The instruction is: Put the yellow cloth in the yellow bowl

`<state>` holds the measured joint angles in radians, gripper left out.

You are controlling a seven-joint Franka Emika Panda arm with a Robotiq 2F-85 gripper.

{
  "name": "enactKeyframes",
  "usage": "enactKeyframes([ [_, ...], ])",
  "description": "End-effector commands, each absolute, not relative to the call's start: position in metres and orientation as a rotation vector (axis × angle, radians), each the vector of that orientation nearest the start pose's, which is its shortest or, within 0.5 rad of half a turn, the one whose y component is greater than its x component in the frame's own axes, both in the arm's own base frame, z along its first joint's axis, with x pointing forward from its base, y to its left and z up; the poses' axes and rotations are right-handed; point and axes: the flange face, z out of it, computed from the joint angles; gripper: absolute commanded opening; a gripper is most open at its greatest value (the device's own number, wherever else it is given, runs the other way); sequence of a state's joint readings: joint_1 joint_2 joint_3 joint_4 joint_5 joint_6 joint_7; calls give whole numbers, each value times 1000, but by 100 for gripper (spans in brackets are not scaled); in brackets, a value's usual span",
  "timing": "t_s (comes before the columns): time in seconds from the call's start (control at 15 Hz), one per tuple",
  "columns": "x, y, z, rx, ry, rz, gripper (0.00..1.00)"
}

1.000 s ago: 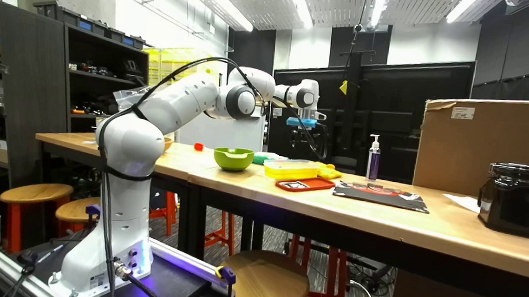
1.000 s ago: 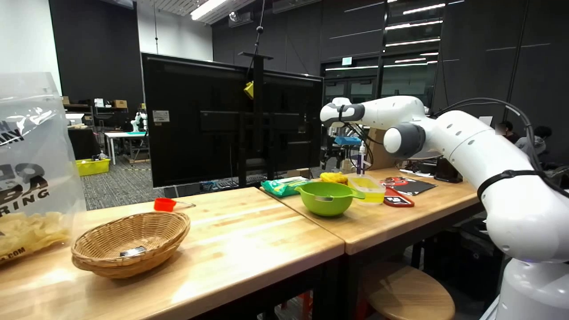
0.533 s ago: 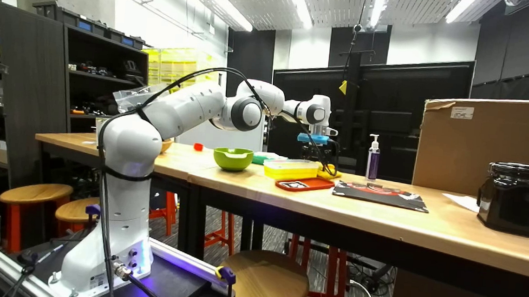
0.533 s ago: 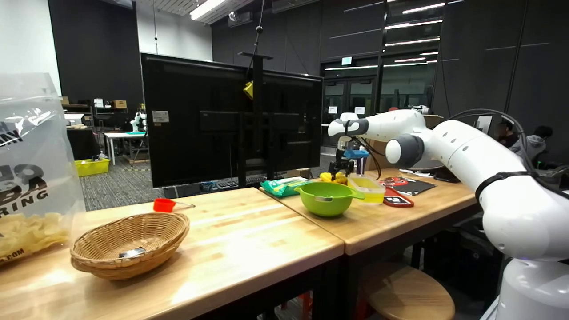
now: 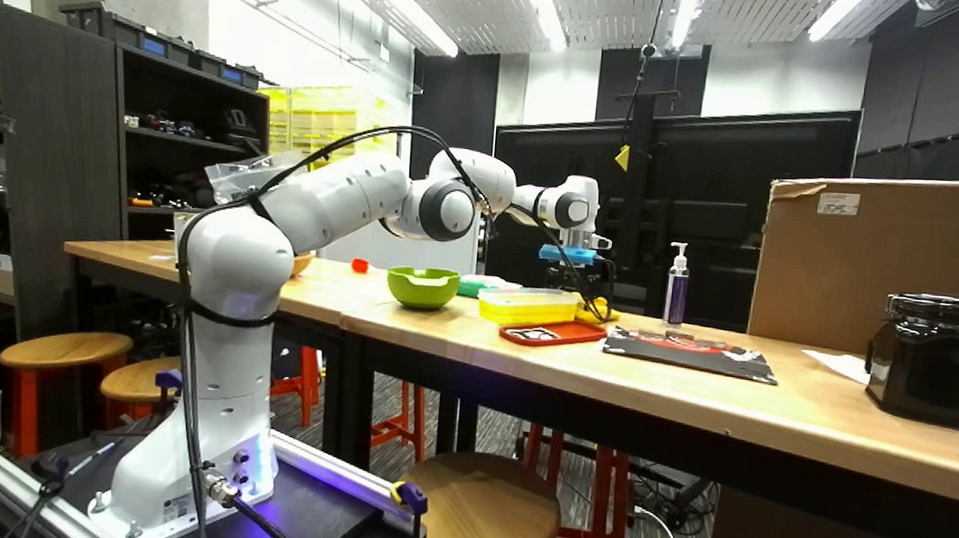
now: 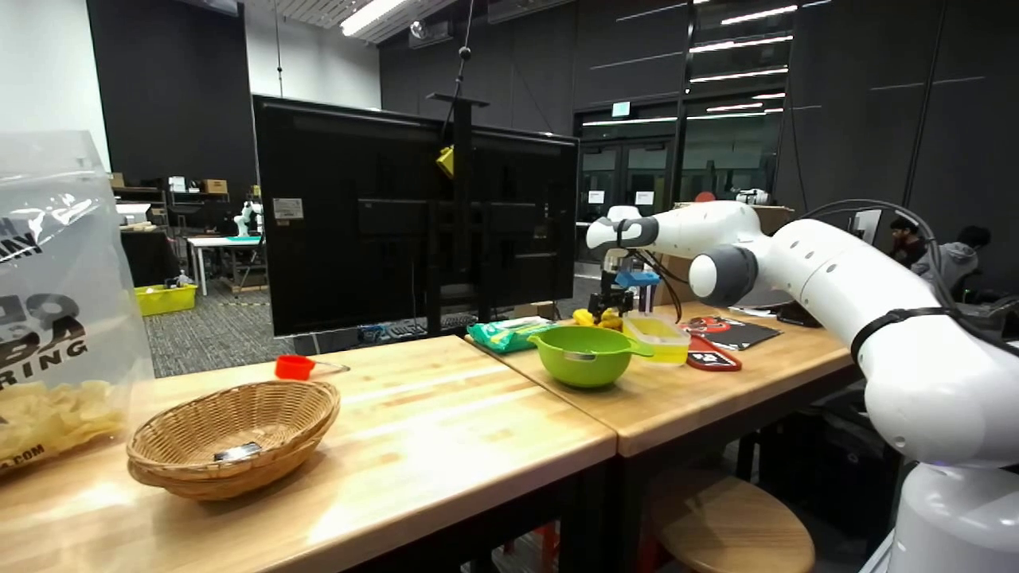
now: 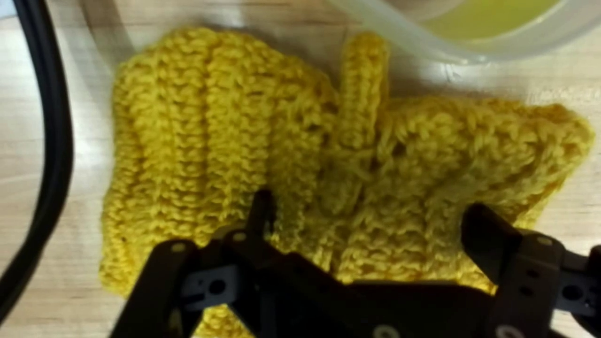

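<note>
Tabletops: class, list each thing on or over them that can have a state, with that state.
Yellow tub: upright, open-topped
Yellow cloth: rumpled, outside the tub
Tool: open, over the cloth
Green bowl: upright
Green packet: lying down
Bottle: upright
Jar: upright, lidded
Basket: upright, small item inside
Bag: upright, partly filled
Red tray: flat
Dark sheet: flat
Red scoop: tilt unclear

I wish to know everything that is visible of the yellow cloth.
The yellow cloth looks thickly knitted or crocheted, with ribbed rows. It lies rumpled on the wooden table, as two broad parts with a narrow tab between them pointing towards the yellowish container beside it. The open gripper is over it and hides part of it in the wrist view; whether they touch is unclear.
</note>
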<state>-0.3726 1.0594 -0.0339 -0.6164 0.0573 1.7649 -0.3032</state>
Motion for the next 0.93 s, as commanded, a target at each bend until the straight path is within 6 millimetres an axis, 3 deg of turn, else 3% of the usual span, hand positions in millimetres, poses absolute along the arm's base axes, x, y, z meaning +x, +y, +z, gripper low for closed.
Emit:
enactKeyframes([
  [0.0,746,-300,359,-3140,146,-147,100],
  [0.8,746,-300,359,-3140,146,-147,100],
  [0.87,746,-300,359,-3140,146,-147,75],
])
